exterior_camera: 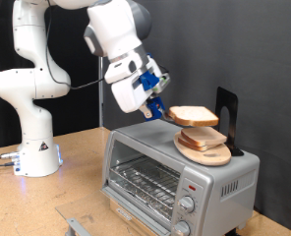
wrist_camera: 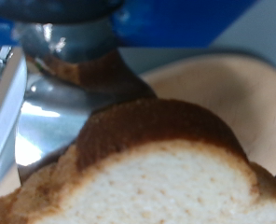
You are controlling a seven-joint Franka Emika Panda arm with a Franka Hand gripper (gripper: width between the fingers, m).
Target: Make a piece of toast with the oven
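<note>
Carrying the piece of toast (exterior_camera: 196,116) on a metal spatula, the gripper (exterior_camera: 157,109) holds it level in the air just above the round wooden board (exterior_camera: 204,149). That board rests on top of the oven (exterior_camera: 175,177), whose glass door is open.
</note>
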